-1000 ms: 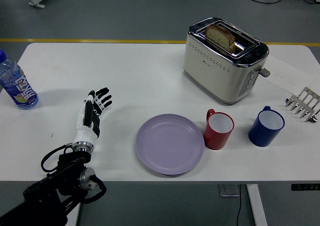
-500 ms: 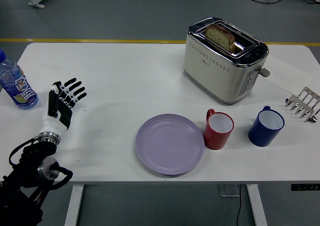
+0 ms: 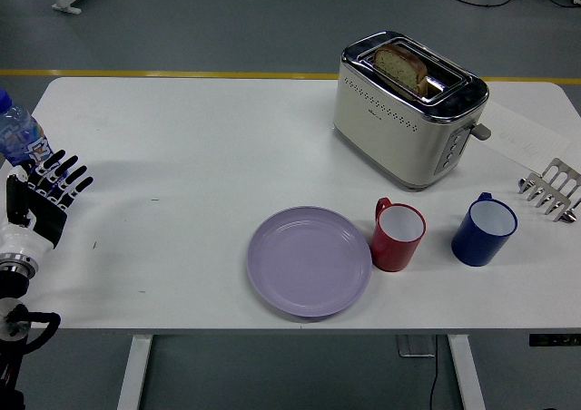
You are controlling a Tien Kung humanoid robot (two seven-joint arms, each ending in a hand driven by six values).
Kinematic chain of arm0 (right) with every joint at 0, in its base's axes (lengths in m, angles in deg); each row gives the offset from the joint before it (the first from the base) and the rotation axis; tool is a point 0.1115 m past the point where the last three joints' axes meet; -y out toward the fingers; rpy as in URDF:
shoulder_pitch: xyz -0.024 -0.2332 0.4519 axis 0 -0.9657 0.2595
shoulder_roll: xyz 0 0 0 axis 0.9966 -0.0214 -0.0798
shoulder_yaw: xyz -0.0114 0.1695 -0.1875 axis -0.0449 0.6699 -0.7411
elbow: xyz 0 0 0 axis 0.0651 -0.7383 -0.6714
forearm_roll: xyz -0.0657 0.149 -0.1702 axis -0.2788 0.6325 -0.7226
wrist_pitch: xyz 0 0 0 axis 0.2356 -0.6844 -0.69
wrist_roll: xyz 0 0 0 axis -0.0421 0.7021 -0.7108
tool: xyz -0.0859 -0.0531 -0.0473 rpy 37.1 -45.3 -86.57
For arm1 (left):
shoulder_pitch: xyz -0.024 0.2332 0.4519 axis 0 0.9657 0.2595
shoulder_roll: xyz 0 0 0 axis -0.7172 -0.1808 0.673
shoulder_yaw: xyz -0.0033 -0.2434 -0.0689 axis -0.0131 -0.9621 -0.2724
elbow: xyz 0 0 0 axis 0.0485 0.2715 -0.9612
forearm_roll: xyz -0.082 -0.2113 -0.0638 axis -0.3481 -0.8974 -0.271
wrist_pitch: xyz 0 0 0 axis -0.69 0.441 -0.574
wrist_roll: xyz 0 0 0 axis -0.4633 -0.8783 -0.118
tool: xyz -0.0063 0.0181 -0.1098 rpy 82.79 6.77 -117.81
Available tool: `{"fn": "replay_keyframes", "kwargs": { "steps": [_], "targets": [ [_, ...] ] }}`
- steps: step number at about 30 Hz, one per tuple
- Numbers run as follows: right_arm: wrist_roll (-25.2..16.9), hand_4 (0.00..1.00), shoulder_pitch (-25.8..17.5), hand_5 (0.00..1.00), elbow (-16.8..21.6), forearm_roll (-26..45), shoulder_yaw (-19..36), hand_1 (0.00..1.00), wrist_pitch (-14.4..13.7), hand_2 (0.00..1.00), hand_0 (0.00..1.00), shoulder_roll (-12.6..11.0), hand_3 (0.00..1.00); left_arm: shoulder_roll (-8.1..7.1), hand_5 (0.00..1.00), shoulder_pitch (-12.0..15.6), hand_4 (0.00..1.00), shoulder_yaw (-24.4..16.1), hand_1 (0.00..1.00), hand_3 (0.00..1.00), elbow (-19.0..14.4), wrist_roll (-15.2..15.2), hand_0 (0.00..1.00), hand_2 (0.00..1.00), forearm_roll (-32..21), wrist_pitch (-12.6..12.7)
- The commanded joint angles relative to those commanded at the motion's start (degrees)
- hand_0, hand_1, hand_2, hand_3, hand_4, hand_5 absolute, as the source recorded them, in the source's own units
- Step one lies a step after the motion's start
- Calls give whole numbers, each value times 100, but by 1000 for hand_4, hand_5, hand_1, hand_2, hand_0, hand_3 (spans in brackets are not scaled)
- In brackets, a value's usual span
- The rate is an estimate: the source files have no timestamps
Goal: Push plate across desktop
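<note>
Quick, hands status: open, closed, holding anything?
Left hand: open, fingers spread, holding nothing, at the table's left edge.
Right hand: not in view.

Empty lilac plate (image 3: 309,260), table's near edge

The toaster (image 3: 410,109) has a smooth cream body with bright chrome metal trim, and the small rack (image 3: 551,189) at the right is bare shiny metal. The lilac plate (image 3: 310,260), red mug (image 3: 398,236) and blue mug (image 3: 484,229) all look smooth and glossy, standing on a matt white worktop (image 3: 227,147). The bottle (image 3: 18,133) is clear plastic with a printed label, and the left hand (image 3: 36,206) is white and black hard plastic.
</note>
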Motion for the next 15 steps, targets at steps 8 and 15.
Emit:
{"fn": "replay_keyframes", "kwargs": {
  "steps": [8, 15],
  "targets": [
    [21, 97, -11, 558, 3, -19, 13, 532, 1, 612, 571, 0, 593, -23, 998, 254, 448, -378, 656, 609, -85, 39, 589, 648, -32, -54],
    [28, 98, -13, 558, 1, -24, 25, 532, -8, 613, 571, 0, 594, 19, 998, 344, 460, -639, 658, 612, -160, 26, 589, 649, -67, -64]
  ]
}}
